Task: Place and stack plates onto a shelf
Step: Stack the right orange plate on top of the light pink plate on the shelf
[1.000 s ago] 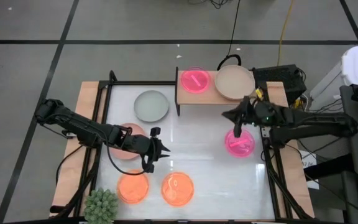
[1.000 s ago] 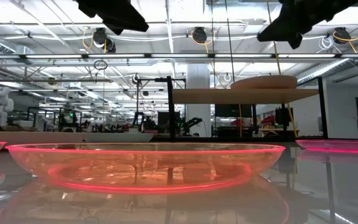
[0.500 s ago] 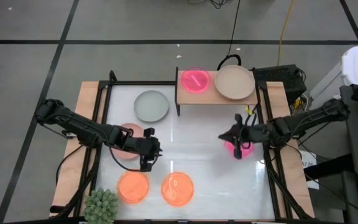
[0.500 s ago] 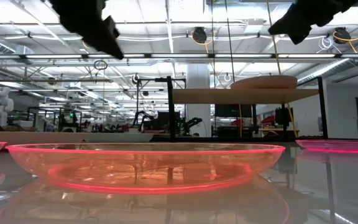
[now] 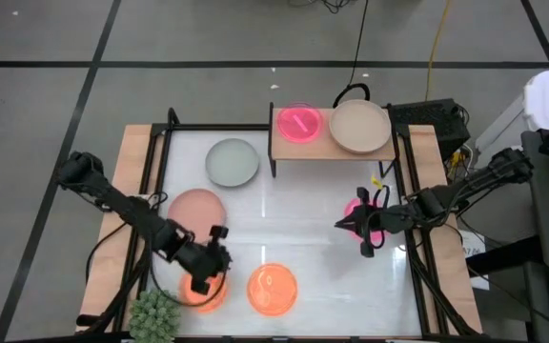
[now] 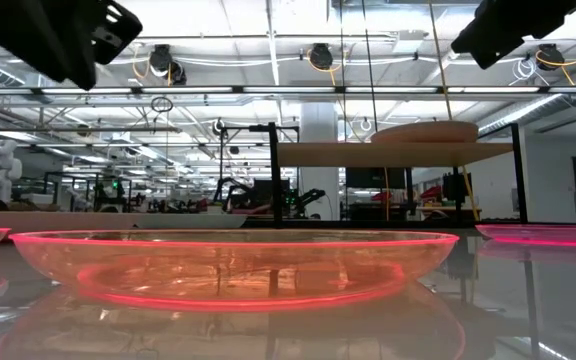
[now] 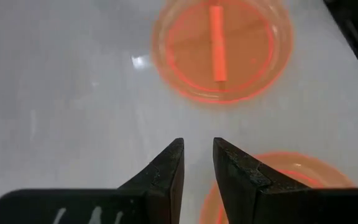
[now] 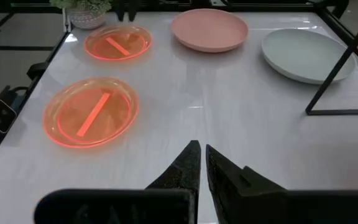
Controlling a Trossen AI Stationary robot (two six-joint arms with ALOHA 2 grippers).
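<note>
With a magenta plate point(image 5: 298, 124) and a beige plate point(image 5: 359, 126) already on the shelf point(image 5: 330, 149), the left gripper point(image 5: 201, 282), jaws slightly parted and empty, hangs over the orange plate point(image 5: 204, 286), needing to descend and grip its rim, while the right gripper point(image 5: 365, 250), pinched closed on nothing, waits over another magenta plate point(image 5: 358, 211).

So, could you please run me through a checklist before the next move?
1. Shelf has stacking room: ok; one magenta plate and one beige plate on it.
2. Left gripper empty: ok; fingers slightly apart, nothing between them.
3. Left gripper over an orange plate: ok; it hovers at that plate.
4. Right gripper empty: ok; shut on nothing.
5. Magenta plate on the table free: ok; the right gripper only hovers over it.
</note>
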